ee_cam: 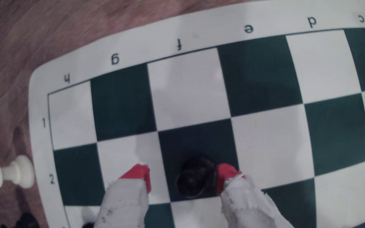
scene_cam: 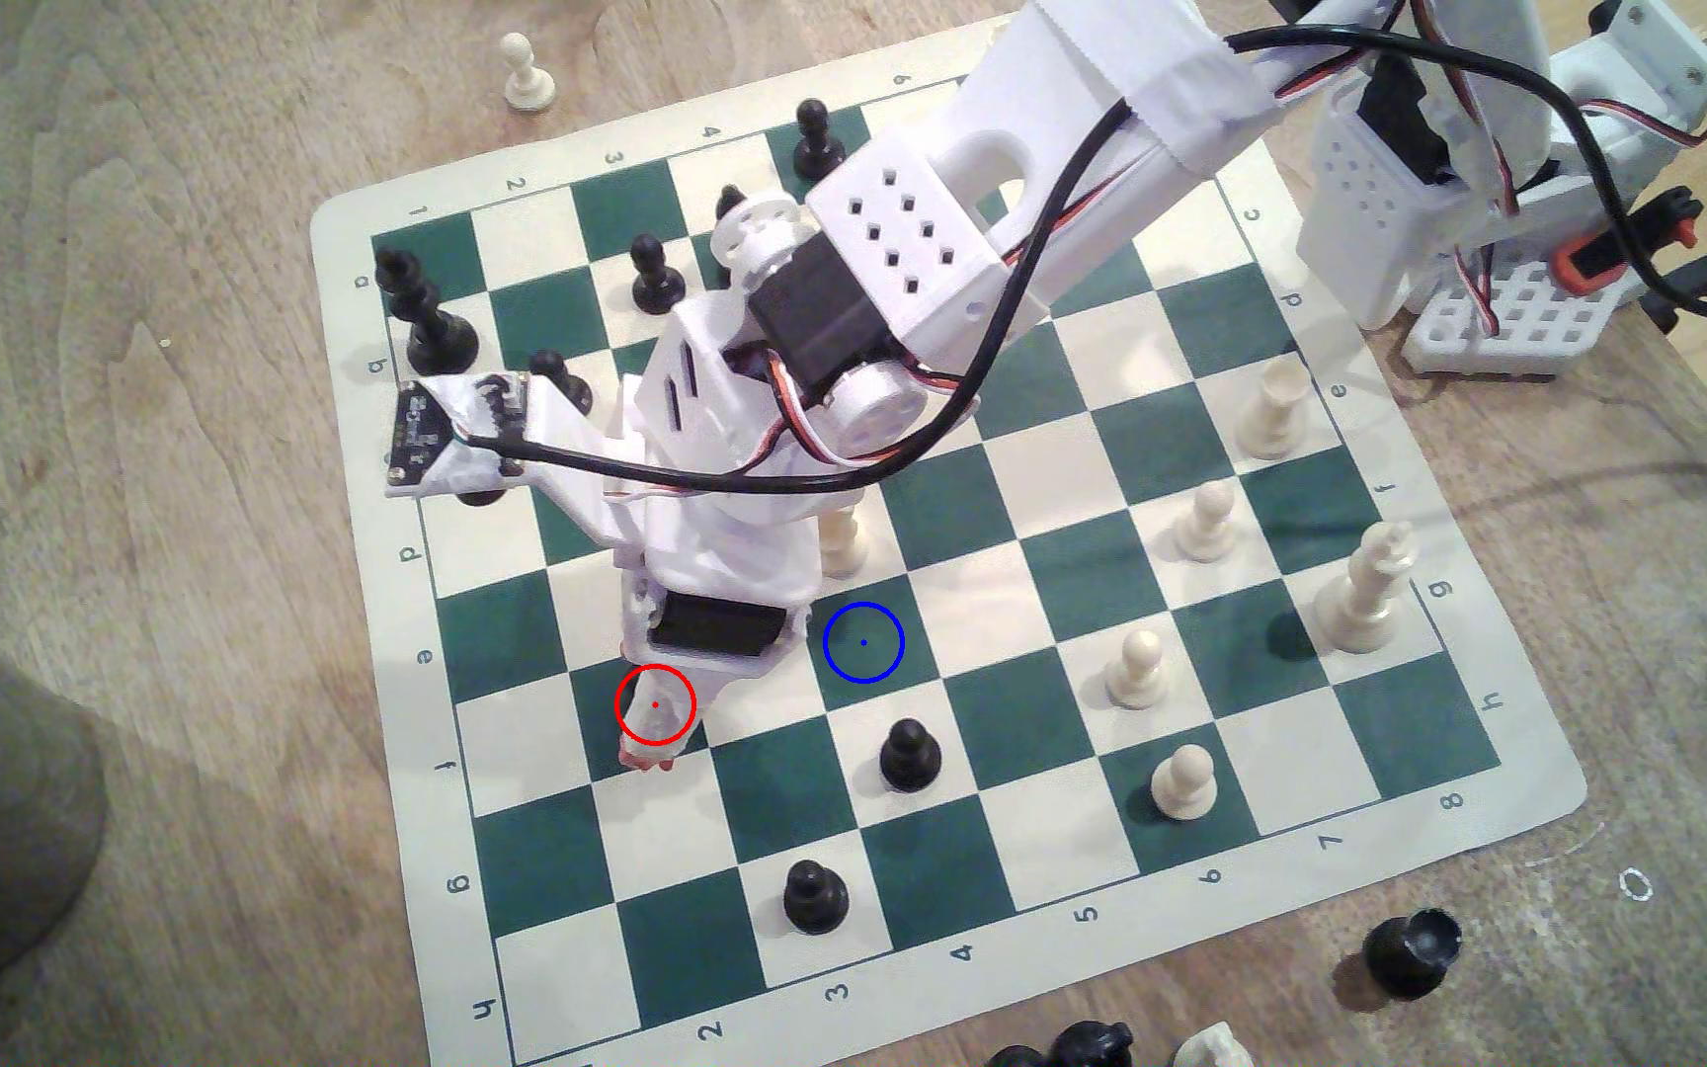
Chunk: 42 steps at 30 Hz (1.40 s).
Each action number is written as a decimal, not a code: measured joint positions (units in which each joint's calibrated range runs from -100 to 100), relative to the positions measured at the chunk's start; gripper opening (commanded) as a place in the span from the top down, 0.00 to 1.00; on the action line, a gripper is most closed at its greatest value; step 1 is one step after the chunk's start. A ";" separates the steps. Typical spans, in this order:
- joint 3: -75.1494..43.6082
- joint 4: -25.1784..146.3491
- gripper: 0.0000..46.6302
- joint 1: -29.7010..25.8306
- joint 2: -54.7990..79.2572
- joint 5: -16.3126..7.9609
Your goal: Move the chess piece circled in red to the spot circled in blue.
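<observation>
In the wrist view the chess piece [ee_cam: 193,177], a glossy black pawn seen from above, stands on a dark green square in row 2, column f. My gripper [ee_cam: 183,175] is open and straddles it. One red-tipped finger [ee_cam: 225,175] is against the pawn's side, and the other finger [ee_cam: 141,175] stands a gap away over the neighbouring white square. In the exterior view my gripper [scene_cam: 651,757] hangs over the red ring [scene_cam: 655,704] and hides the pawn. The spot [scene_cam: 863,642], a green square with a blue ring and dot, lies bare two columns toward the exterior view's right.
A cream pawn [scene_cam: 841,539] stands just behind the blue-ringed square and a black pawn [scene_cam: 908,754] just in front of it. Another black pawn [scene_cam: 815,896] sits nearer the board's front edge. Cream pawns [scene_cam: 1134,667] stand to the right. Loose pieces [scene_cam: 1409,949] lie off the board.
</observation>
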 measured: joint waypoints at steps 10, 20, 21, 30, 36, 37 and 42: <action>-1.17 0.00 0.99 0.00 0.08 0.63; -1.17 0.00 1.00 0.00 0.08 0.73; -1.17 0.00 1.00 0.00 0.08 0.73; -1.17 1.27 1.00 -0.07 -4.36 0.73; 3.98 4.38 1.00 -0.81 -15.84 0.73; 5.06 4.78 1.00 -1.03 -17.34 0.73; 15.00 5.74 1.00 -2.29 -27.15 0.73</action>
